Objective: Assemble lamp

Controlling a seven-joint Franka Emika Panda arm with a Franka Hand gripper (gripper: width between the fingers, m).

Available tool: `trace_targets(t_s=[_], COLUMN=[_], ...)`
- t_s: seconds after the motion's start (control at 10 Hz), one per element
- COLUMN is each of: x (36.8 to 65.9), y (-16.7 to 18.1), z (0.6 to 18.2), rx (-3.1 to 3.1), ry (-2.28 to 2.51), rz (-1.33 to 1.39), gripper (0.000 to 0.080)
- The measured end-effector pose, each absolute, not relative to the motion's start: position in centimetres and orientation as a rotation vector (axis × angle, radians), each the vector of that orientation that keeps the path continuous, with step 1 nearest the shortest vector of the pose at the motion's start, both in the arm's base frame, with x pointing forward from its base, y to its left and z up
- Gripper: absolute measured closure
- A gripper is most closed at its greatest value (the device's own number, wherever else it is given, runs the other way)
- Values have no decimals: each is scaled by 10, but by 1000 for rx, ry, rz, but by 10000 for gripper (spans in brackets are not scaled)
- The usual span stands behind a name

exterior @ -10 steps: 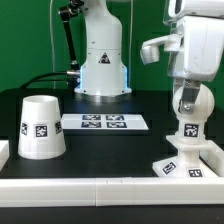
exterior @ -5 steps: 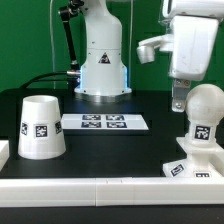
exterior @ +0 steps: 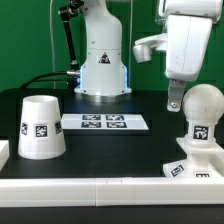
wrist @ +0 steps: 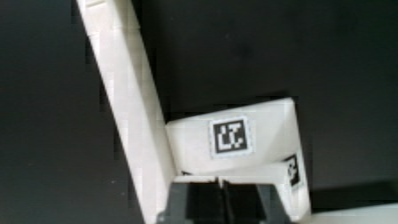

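Observation:
The bulb post (exterior: pixel 205 108) stands upright on the flared square base (exterior: pixel 190 165) at the exterior view's right, by the front rim. The cone shade (exterior: pixel 40 126) stands wide end down at the exterior view's left. My gripper (exterior: pixel 174 102) hangs just to the exterior view's left of the bulb's round top, apart from it. In the wrist view its dark fingers (wrist: pixel 199 205) are pressed together with nothing between them, above the tagged base (wrist: pixel 231 135).
The marker board (exterior: pixel 105 122) lies mid-table in front of the glossy robot pedestal (exterior: pixel 100 60). A white raised rim (exterior: pixel 100 186) runs along the table's front; it shows as a long white strip in the wrist view (wrist: pixel 125 90).
My gripper was open by the bulb's round top a second ago. It has since shut, leaving the bulb post standing on the base.

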State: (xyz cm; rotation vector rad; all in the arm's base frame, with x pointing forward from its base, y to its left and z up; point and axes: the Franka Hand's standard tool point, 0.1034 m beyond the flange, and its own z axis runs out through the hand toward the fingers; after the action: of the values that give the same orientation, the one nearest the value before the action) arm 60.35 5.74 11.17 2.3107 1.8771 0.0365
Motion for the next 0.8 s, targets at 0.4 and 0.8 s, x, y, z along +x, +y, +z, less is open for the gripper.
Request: trace_targets(t_s=[0.4, 0.8], x=[604, 610], y=[58, 65], z=[111, 119], rx=[2333, 2247], ry=[1849, 1950], rz=[42, 12], gripper=[660, 159])
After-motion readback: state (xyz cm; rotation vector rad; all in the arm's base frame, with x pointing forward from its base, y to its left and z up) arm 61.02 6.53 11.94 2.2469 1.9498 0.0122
